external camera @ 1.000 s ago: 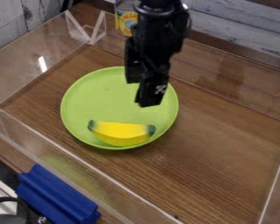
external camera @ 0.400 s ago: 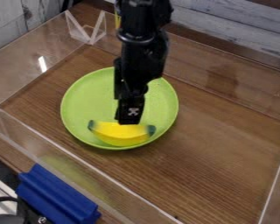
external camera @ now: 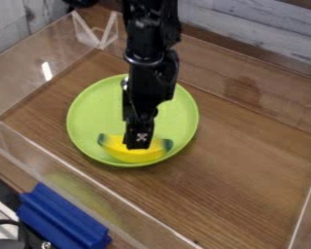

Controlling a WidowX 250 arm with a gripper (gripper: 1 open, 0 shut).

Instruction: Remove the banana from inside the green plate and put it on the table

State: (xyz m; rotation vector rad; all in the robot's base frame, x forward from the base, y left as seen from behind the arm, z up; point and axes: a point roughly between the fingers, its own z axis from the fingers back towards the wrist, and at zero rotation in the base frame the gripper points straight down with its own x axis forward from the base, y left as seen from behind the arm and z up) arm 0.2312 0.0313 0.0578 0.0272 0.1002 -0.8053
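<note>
A lime-green plate point(external camera: 86, 107) lies on the brown wood-grain table point(external camera: 249, 156), left of centre. The yellow banana point(external camera: 123, 150) rests inside it near the front rim, partly hidden by the arm. My black gripper point(external camera: 137, 139) points straight down, its open fingers just over the banana's middle. Whether the fingers touch the banana I cannot tell from this view.
Clear acrylic walls point(external camera: 16, 141) edge the table on all sides. A blue block point(external camera: 61, 222) sits outside the front wall at the lower left. A clear acrylic stand point(external camera: 96, 31) is at the back left.
The gripper has come down and toward the front of the plate, from above the plate's centre to just over the banana. The banana and plate have not moved.
</note>
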